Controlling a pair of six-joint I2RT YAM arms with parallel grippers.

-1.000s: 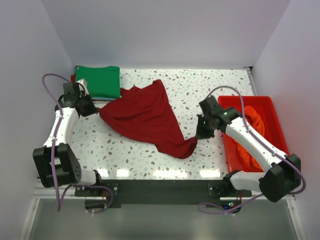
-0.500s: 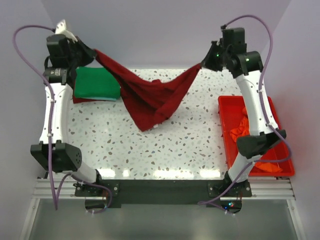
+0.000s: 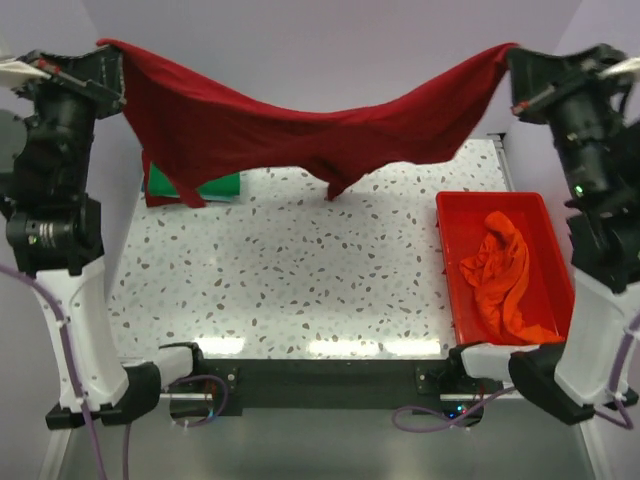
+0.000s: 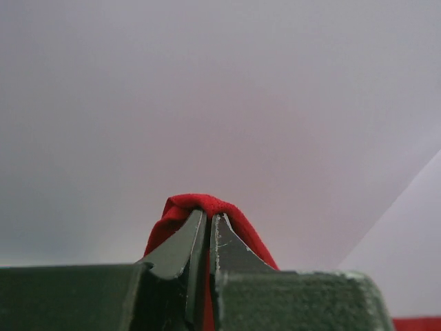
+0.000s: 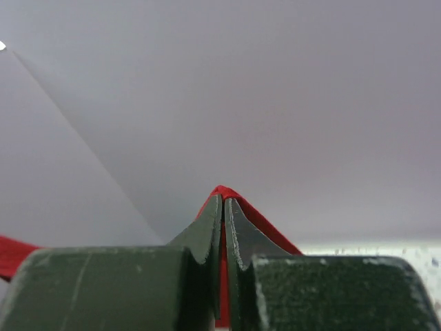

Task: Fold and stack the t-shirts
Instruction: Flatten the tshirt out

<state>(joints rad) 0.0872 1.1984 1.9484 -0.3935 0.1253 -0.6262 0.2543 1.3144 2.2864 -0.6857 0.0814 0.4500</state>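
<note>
Seen from above, two robot arms reach high and hold a dark red shirt [image 3: 300, 130] stretched between them in the air over a speckled white counter [image 3: 300, 280]. The left pincer [image 3: 108, 50] is clamped on one end of the shirt at the upper left. The right pincer [image 3: 515, 62] is clamped on the other end at the upper right. The cloth sags in the middle like a hammock, and a pointed fold hangs lowest near the centre, over the far edge of the counter. Each wrist camera shows its two dark fingers pressed together, with a small fold of red cloth pinched at the tips against a plain pale wall. A folded green shirt [image 3: 220, 185] lies at the far left corner of the counter, partly hidden behind a hanging strip of the red cloth. A red tub [image 3: 446, 250] sits on the right side of the counter, and an orange shirt [image 3: 505, 270] lies crumpled inside it.
</note>
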